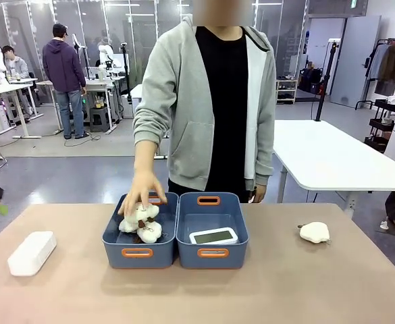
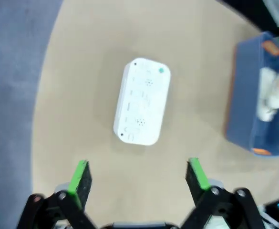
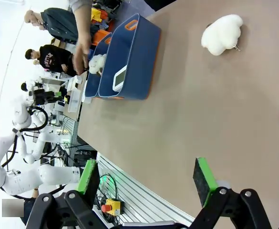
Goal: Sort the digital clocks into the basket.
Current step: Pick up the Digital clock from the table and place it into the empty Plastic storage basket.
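Well to the left of the basket (image 1: 213, 254), the first digital clock (image 1: 32, 253) lies flat on the surface (image 1: 285, 290), apart from everything else. The left gripper (image 2: 138, 166) hangs above it with its green-padded fingers (image 2: 80, 177) spread wide and nothing between them. In the left wrist view the clock's white back faces up just beyond the fingertips, not touched by them. Against the basket's left wall stands the twin blue bin (image 1: 138, 254), which holds cream plush toys (image 1: 142, 224); the person's hand (image 1: 143, 194) reaches down onto them. The basket itself contains the second digital clock (image 1: 213, 236), lying screen up on its floor toward the near end. Right of the basket and well apart from it, a single plush toy (image 1: 314, 232) rests on the surface. The right gripper (image 3: 145, 166) hovers above the surface on that side, well off from the basket, its fingers apart and holding nothing.
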Controlling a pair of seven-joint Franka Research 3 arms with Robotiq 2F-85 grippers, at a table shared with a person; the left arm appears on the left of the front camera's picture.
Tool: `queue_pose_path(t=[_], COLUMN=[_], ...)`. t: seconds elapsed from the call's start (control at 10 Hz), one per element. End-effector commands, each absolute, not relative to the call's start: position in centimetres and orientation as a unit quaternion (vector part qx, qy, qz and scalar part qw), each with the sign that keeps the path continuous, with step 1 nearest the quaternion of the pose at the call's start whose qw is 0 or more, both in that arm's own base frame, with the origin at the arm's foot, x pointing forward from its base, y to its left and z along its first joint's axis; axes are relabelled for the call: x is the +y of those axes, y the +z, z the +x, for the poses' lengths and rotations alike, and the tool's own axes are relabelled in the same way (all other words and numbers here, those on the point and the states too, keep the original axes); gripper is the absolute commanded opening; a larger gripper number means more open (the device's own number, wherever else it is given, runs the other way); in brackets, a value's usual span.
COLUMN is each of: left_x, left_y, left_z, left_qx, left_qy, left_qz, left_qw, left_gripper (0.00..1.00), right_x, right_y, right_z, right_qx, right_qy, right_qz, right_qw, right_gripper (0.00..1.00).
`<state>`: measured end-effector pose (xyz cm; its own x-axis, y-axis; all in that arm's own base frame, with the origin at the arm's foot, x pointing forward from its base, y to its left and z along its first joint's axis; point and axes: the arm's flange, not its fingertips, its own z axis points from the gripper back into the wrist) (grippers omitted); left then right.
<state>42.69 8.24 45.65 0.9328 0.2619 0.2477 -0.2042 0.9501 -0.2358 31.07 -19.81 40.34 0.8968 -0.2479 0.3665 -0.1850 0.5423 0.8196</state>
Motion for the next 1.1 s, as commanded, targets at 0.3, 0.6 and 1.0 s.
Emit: queue_pose_path(t=[0.3,0.6,1.0], left_x=[5.4,3.7,2.8], left_y=[41.2,37.2,34.1], left_z=[49.6,49.6,48.6], left_qx=[-0.113,-0.114,-0.102], left_qy=[0.101,0.042,-0.005], left_qz=[-0.023,-0.07,-0.013], left_qw=[0.988,0.99,0.995], left_gripper=[1.0,1.0,1.0], right_x=[-19.7,-19.7,-19.7], right_y=[40.5,40.5,40.5], right_z=[31.1,31.1,31.1], right_qx=[-0.224,-0.224,-0.224], right_qy=[-0.019,-0.019,-0.019], right_qz=[0.479,0.479,0.479], right_qw=[0.849,0.849,0.849], right_gripper=[1.0,1.0,1.0])
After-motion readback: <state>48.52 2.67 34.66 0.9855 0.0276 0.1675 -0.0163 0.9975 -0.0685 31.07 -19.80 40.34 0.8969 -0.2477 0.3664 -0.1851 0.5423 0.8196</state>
